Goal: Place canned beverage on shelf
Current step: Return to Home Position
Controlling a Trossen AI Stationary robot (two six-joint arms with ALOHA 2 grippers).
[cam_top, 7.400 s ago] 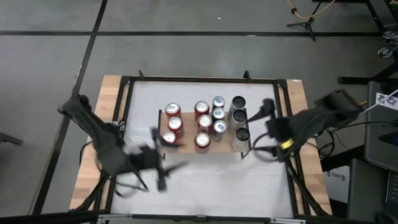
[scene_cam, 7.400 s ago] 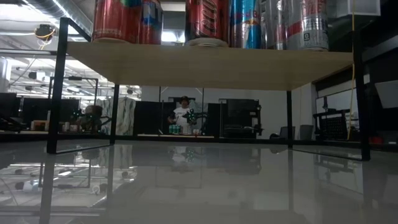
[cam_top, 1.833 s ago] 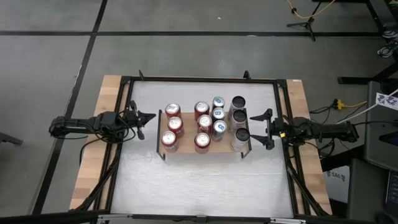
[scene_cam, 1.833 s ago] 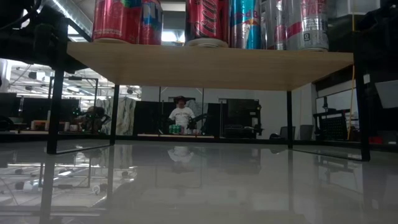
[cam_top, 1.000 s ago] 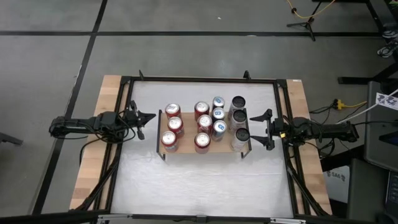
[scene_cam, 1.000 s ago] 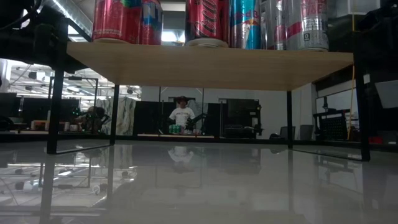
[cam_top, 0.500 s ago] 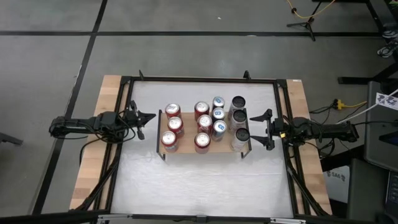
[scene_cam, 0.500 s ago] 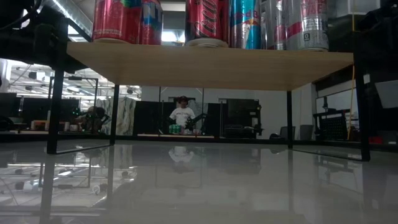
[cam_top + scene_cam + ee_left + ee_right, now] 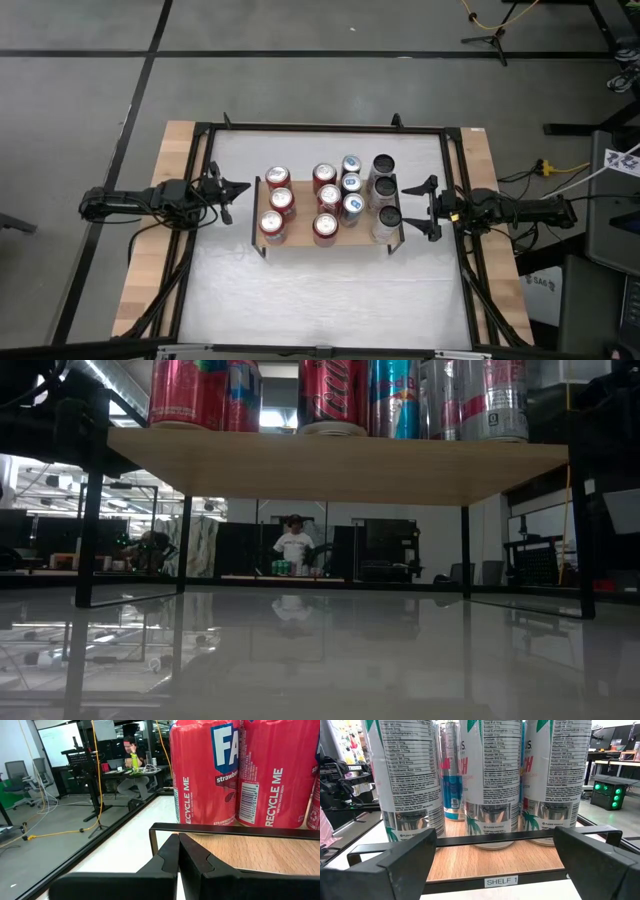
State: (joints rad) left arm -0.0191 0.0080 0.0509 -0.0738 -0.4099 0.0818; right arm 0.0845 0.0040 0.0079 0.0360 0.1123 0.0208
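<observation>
The shelf (image 9: 301,208) stands in the middle of the white table (image 9: 330,300), and twelve cans stand upright on its wooden board in four rows. Seen from above, the red cans (image 9: 281,200) make the row at the 9 o'clock side. Next to them come the red-black cans (image 9: 329,196), then the blue cans (image 9: 351,183). The tall silver cans (image 9: 384,188) are at the 3 o'clock side. No can lies on the table.

The left gripper (image 9: 240,189) holds still at board height at 9 o'clock from the shelf, just beside its end and not touching it. Its fingers (image 9: 172,852) are pressed together and hold nothing. They point toward the red cans.

The right gripper (image 9: 430,208) rests at 3 o'clock from the shelf, also just beside it. Its fingers (image 9: 407,862) are spread wide and empty, and they point toward the silver cans. A small label with "SHELF 1" (image 9: 502,881) is on the black frame there.

In the low view, a person (image 9: 293,545) shows far behind the table.
</observation>
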